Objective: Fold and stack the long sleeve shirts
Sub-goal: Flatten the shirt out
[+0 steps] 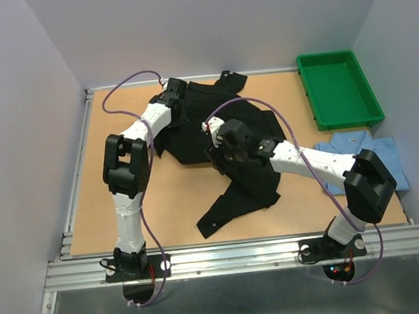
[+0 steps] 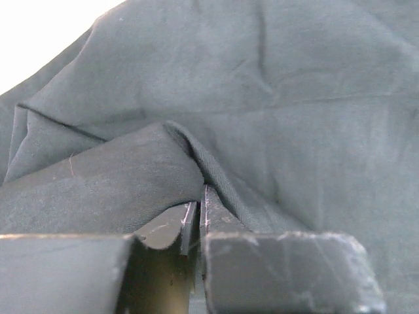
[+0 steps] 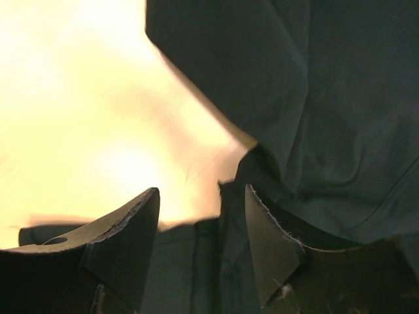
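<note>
The black shirt point(image 1: 229, 129) lies crumpled across the middle of the table, one sleeve trailing toward the near edge. My left gripper point(image 1: 172, 92) is at its far left edge; in the left wrist view its jaws point(image 2: 198, 196) are pressed together on a fold of the black cloth point(image 2: 275, 98). My right gripper point(image 1: 221, 153) hovers over the shirt's near edge, around its middle, open, with the cloth edge point(image 3: 308, 98) between and beyond its fingers point(image 3: 201, 193). The light blue shirt point(image 1: 359, 150) lies folded at the right edge, partly behind the right arm.
A green plastic tray point(image 1: 336, 89) stands at the back right. Bare wooden tabletop point(image 1: 128, 232) shows at the left and near front. A metal rail runs along the near edge. Grey walls enclose the table.
</note>
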`<action>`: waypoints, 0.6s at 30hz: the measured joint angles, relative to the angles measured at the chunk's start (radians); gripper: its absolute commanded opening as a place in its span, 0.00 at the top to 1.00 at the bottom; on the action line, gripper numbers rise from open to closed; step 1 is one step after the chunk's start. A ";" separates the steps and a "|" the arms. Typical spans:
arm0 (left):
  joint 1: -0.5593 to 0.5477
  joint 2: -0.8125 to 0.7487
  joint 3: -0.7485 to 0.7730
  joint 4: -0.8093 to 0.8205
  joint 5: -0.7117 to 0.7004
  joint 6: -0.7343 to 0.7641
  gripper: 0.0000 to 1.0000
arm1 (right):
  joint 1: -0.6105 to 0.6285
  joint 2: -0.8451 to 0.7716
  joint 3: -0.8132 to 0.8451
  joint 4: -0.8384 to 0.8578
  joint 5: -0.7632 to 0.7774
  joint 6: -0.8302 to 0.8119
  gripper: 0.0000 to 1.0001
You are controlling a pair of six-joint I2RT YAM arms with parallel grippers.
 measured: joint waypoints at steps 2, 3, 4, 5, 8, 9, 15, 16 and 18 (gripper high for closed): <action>-0.003 0.008 0.024 -0.006 0.011 0.013 0.84 | 0.006 0.015 0.023 0.020 -0.008 -0.045 0.39; -0.003 0.013 0.036 -0.005 0.018 0.016 0.84 | 0.007 0.024 0.034 0.027 -0.011 -0.064 0.39; -0.003 0.023 0.054 -0.005 0.025 0.021 0.84 | 0.013 0.047 0.053 0.041 -0.015 -0.092 0.38; -0.003 0.032 0.069 -0.003 0.034 0.026 0.84 | 0.019 0.067 0.067 0.052 -0.019 -0.109 0.37; -0.003 0.050 0.088 -0.001 0.061 0.039 0.84 | 0.046 0.137 0.104 0.094 -0.021 -0.187 0.31; -0.003 0.060 0.089 -0.002 0.073 0.047 0.83 | 0.055 0.164 0.113 0.113 -0.022 -0.220 0.30; -0.003 0.077 0.089 -0.006 0.131 0.080 0.83 | 0.110 0.301 0.117 0.215 0.012 -0.389 0.28; -0.003 0.079 0.089 -0.006 0.138 0.085 0.83 | 0.117 0.323 0.117 0.237 0.029 -0.418 0.28; -0.003 0.084 0.092 -0.011 0.152 0.095 0.83 | 0.128 0.355 0.117 0.272 0.062 -0.470 0.27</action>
